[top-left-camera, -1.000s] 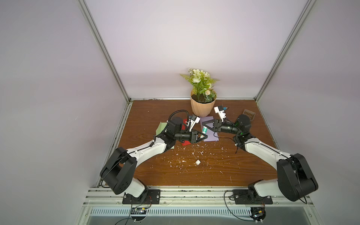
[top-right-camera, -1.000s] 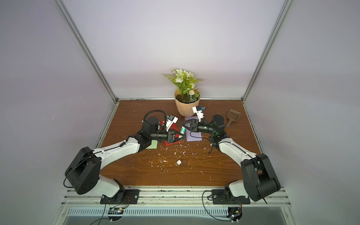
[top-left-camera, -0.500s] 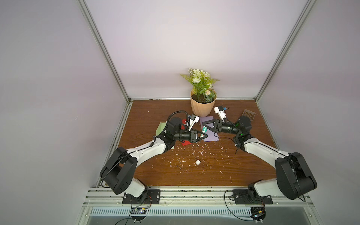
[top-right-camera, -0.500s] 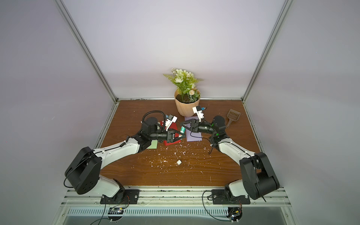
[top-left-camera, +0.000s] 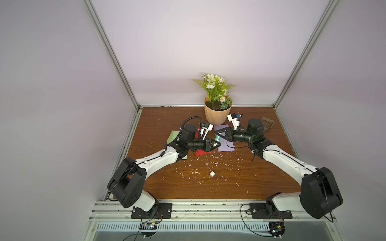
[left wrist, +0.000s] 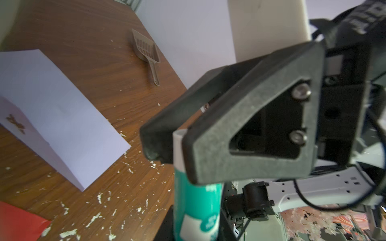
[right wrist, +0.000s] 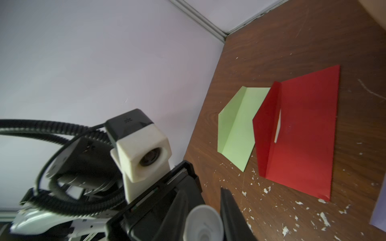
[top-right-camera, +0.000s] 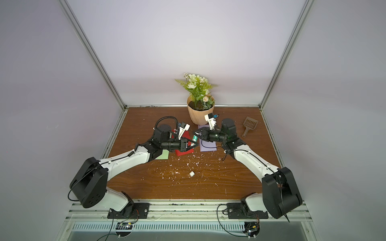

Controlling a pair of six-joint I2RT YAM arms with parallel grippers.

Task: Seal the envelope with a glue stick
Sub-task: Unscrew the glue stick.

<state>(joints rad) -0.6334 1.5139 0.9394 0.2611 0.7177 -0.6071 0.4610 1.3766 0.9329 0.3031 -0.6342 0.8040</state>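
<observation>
Glue stick (top-left-camera: 217,137) is held clear of the table (top-left-camera: 167,183), just in front of the flower pot (top-left-camera: 217,117). Its green body is gripped by the left claw (top-left-camera: 219,144); its white top end is clamped by the right claw (top-left-camera: 218,133). A purple envelope (top-left-camera: 226,144) is laid flat before the same pot

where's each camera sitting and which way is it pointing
Top views: high at the front, facing down over the table; both arms whole.
Left wrist: on the left arm, facing the right end effector shut on the glue stick.
Right wrist: on the right arm, facing the left wrist camera and red envelope.
Shared: both wrist views show the glue stick.
</observation>
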